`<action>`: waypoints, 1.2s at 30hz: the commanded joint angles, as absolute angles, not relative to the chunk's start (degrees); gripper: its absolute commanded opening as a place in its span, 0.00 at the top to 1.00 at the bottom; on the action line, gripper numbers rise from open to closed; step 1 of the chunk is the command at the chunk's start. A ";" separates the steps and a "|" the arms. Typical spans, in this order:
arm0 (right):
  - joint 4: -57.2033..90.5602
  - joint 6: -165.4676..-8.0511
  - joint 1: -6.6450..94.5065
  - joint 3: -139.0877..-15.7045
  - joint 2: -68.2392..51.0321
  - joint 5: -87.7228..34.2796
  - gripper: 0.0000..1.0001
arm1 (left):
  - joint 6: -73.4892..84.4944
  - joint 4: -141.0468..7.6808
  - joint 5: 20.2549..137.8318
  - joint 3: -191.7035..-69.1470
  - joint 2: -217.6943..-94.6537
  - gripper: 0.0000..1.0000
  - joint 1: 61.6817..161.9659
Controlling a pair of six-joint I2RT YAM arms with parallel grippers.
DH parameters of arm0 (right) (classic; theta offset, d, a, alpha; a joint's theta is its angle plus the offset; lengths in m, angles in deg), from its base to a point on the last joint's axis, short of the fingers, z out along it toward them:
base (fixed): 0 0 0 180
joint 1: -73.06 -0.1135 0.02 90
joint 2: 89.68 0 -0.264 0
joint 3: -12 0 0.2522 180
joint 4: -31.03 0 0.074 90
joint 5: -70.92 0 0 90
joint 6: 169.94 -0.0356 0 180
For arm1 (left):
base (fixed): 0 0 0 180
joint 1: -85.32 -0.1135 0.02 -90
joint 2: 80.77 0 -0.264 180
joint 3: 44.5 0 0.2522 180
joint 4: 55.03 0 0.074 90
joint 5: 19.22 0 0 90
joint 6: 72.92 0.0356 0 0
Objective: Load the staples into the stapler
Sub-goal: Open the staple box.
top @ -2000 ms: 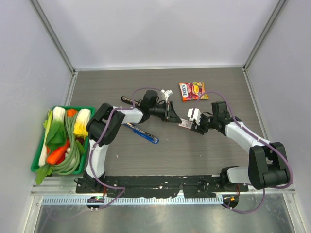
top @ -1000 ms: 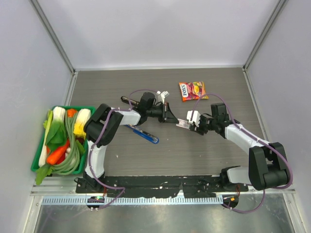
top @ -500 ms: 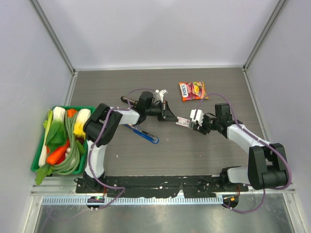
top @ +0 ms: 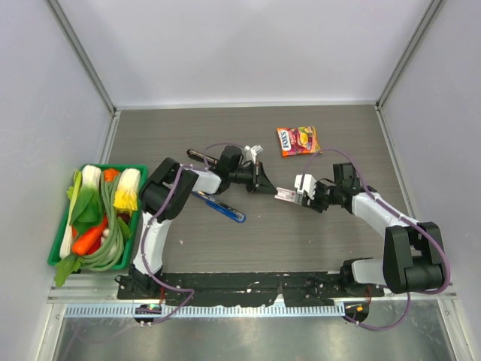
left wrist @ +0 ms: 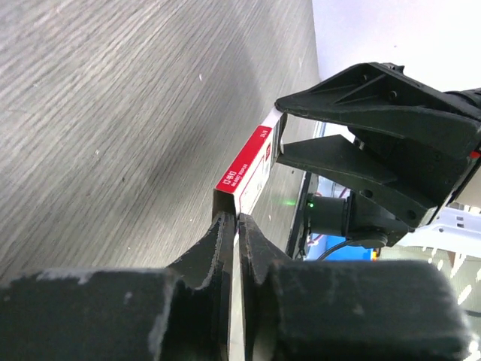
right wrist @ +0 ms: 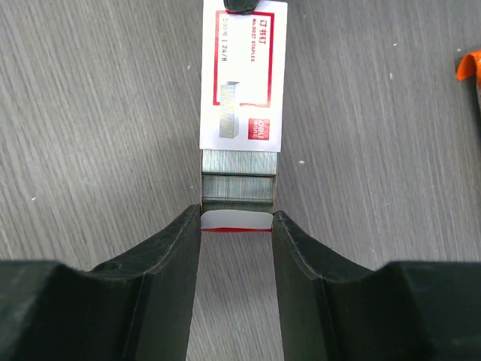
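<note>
The left pincer clamped the staple box at 12 o'clock, the right pincer at 6; the stiff box of metal staples was held at opposite ends.

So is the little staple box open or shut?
Open. In the right wrist view the tray is slid partly out of the white-and-red sleeve, baring the grey staples.

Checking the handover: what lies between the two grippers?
The staple box, pinched by the left gripper and right gripper, grey staples exposed; right wrist view shows it.
</note>
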State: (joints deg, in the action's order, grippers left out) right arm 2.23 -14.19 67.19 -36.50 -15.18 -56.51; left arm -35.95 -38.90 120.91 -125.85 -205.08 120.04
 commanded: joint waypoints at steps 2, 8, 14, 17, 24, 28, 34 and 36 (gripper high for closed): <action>-2.93 -8.41 67.96 -38.50 -14.01 -55.29 0.59 | -35.22 -39.08 121.76 -128.13 -204.43 0.67 120.48; -10.13 -4.63 70.07 -41.04 -10.76 -55.91 0.59 | -31.53 -42.15 122.63 -129.62 -201.18 0.31 120.48; -15.59 -2.51 70.68 -44.56 -7.25 -57.31 0.59 | -18.39 -51.18 124.40 -132.61 -198.81 0.18 120.48; -17.97 -1.72 70.68 -46.67 -6.02 -58.37 0.58 | -6.01 -61.64 123.96 -135.59 -197.75 0.17 120.66; -23.68 -1.02 70.77 -52.82 -0.22 -59.86 0.58 | 22.91 -77.56 114.49 -138.14 -195.20 0.13 124.17; -24.65 -1.72 70.68 -53.97 0.75 -59.77 0.58 | 29.01 -81.00 112.19 -139.21 -196.43 0.12 126.36; -24.74 -2.51 70.68 -54.59 1.20 -59.95 0.58 | 38.70 -83.38 105.85 -138.68 -197.31 0.11 129.79; -24.74 -2.51 70.77 -54.50 1.11 -60.04 0.58 | 38.96 -81.01 105.33 -137.72 -197.31 0.11 130.15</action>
State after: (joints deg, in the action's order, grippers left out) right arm -23.52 -2.67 70.53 -52.79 1.12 -58.26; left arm 31.58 -81.41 108.76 -137.56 -197.89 129.25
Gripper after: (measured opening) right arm 0.452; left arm 0.886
